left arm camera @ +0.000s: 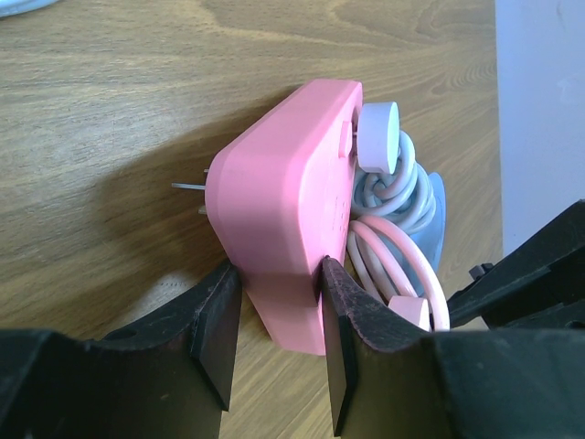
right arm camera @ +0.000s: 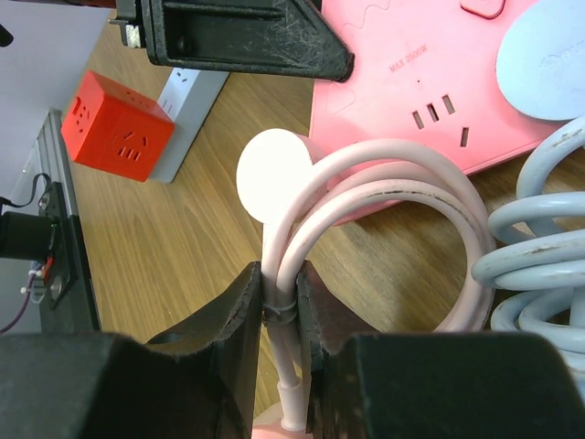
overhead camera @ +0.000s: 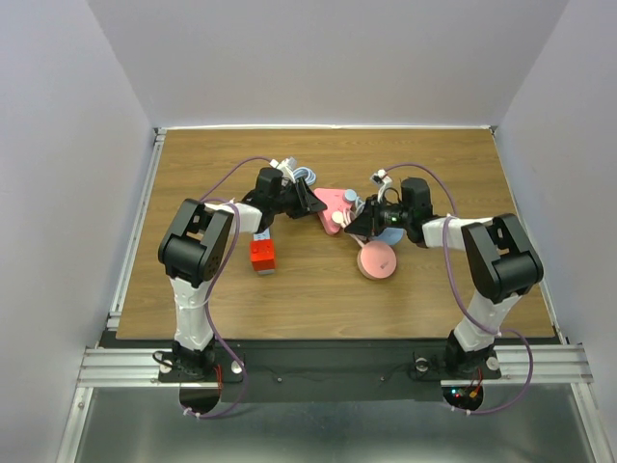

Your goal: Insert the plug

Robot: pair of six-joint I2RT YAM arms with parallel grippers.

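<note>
A pink power strip [overhead camera: 333, 207] lies mid-table; its sockets show in the right wrist view [right arm camera: 439, 110]. My left gripper [overhead camera: 307, 199] is shut on one end of the strip [left arm camera: 283, 210], a finger [left arm camera: 219, 329] on each side. My right gripper [overhead camera: 359, 224] is shut on a doubled pink cable [right arm camera: 288, 265] bound with a tie, just above its strain relief. The cable runs down into a round pink body [overhead camera: 378, 260]. A white round disc [right arm camera: 270, 174] sits by the cable loop, and also shows in the left wrist view [left arm camera: 377, 137]. Thin metal prongs [left arm camera: 187, 186] stick out beside the strip.
A red cube socket [overhead camera: 262, 255] and a white power strip [overhead camera: 264, 224] lie under my left arm. A coiled light-blue cable [right arm camera: 539, 265] lies against the pink strip's far side. White walls close in on three sides of the wooden table [overhead camera: 193, 299].
</note>
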